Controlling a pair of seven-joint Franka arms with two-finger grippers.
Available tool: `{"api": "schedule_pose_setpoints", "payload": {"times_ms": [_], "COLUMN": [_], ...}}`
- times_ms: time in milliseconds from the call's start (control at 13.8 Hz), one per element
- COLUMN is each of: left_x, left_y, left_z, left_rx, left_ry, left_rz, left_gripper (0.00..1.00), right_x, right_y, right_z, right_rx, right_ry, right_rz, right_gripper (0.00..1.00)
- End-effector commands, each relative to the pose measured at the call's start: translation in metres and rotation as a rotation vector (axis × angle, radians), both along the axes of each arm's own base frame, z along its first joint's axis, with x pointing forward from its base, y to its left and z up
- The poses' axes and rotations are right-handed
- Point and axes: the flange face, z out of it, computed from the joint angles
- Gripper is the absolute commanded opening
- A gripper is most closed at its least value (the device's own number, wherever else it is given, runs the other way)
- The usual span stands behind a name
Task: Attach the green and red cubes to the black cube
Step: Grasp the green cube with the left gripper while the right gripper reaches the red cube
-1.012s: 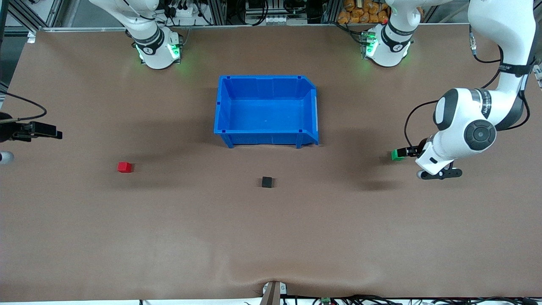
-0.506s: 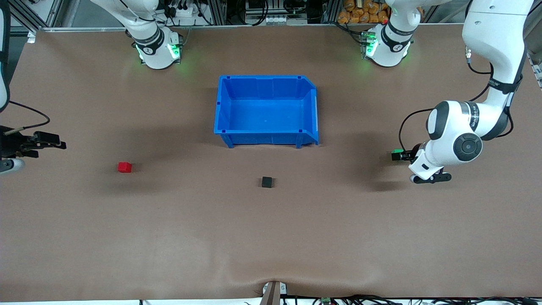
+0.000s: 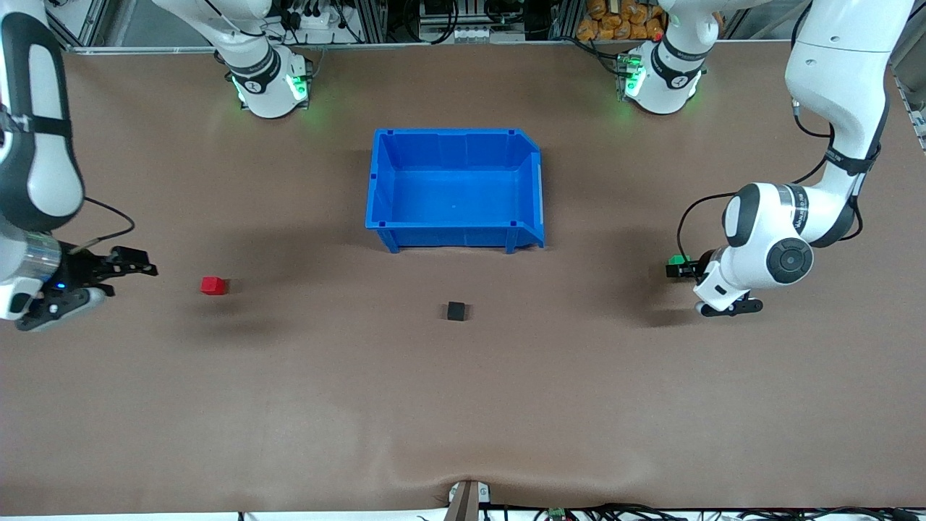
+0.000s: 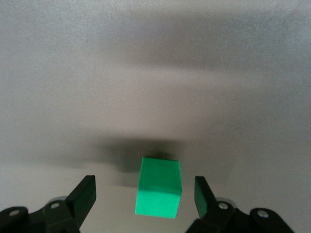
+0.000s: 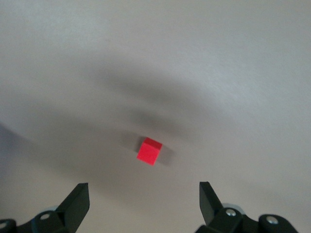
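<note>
blue bin (image 3: 454, 137) holds nothing; left gripper (image 4: 145, 194) fingers apart around green cube (image 4: 158, 187), right gripper (image 5: 143, 199) fingers apart.

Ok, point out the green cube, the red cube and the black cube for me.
green cube (image 4: 158, 187), left wrist view, middle of its top face.
red cube (image 3: 212, 285), front view, middle of its top face.
black cube (image 3: 456, 311), front view, middle of its top face.

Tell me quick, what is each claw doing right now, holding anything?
Left gripper: open, fingers either side of the green cube, not touching it.
Right gripper: open and empty, over the table short of the red cube.
</note>
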Motion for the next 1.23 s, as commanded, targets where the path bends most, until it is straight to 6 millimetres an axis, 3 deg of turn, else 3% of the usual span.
{"api": "schedule_pose_setpoints", "payload": {"times_ms": [0,145,361,651,867,1084,1157], "left_x": [-0.001,-0.002,-0.002,-0.003,-0.003,-0.002,-0.002], "left_y": [0.0,0.0,-0.001,-0.003,-0.003,-0.004,-0.003], "left_z": [-0.005,-0.007,-0.011,-0.015,-0.015,-0.013,-0.011], "left_rx": [-0.006,-0.006,-0.008,-0.01,-0.011,-0.033,-0.039], "left_ry": [0.0,0.005,0.009,0.009,0.009,0.009,0.007], "left_rz": [0.017,0.017,0.016,0.014,0.014,0.048,0.06], "left_gripper": [0.86,0.85,0.78,0.62,0.42,0.0,0.0], "right_x": [-0.016,-0.026,-0.026,-0.014,-0.018,-0.023,-0.027], "right_y": [0.0,0.005,0.016,0.034,0.035,0.039,0.04], "right_z": [-0.039,-0.073,-0.092,-0.122,-0.151,-0.18,-0.192], "right_rx": [0.021,0.006,-0.035,-0.153,-0.212,-0.221,-0.225], "right_ry": [-0.013,-0.01,0.06,0.065,0.099,0.145,0.166], "right_rz": [0.031,-0.006,-0.271,-0.421,-0.448,-0.433,-0.429], "right_gripper": [1.0,1.0,1.0,1.0,1.0,1.0,1.0]}}
